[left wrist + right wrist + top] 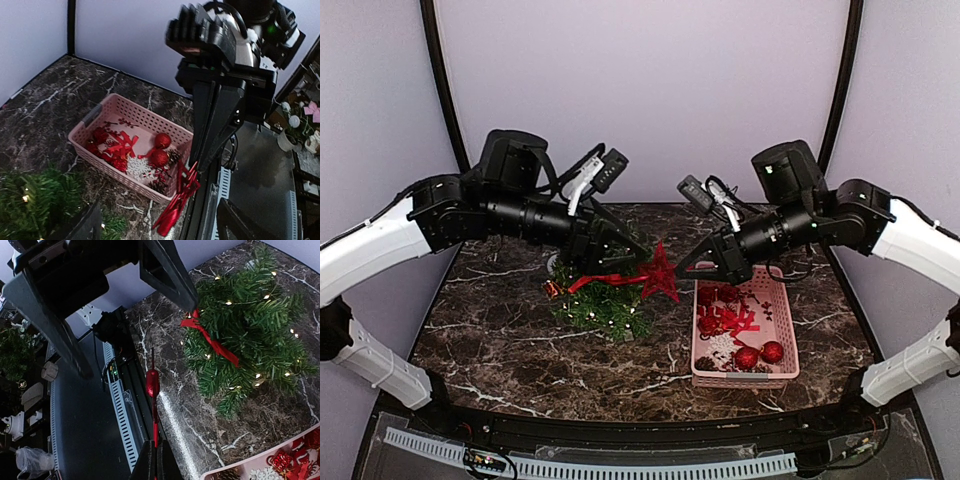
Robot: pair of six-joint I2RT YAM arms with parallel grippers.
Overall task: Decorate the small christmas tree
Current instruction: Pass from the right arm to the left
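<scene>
Right gripper (156, 450): jaws closed flat on the right edge of a red glittery star-shaped ornament (658, 272). The star is held off the table, edge-on to the right wrist camera, and in the top view sits just at the right side of the tree.

Left gripper (139, 339): jaws spread wide, nothing between them. One black finger (165, 275) ends right at the upper end of a red ribbon strip (215, 345). Contact between the fingertip and the ribbon cannot be told. The ribbon lies draped diagonally across the green branches.

Small christmas tree (600, 305): bushy dark green artificial needle branches with tiny warm-white lights lit. It stands left of centre on the dark brown marble-pattern tabletop (500, 340), directly under the left gripper. A small reddish-gold item sits at its left edge, too small to identify.

Pink plastic lattice basket (790, 340): to the right of the tree and apart from it, below the right arm. It contains round red baubles (772, 351), a white snowflake (139, 167), red ribbon pieces and dark pine cones.
</scene>
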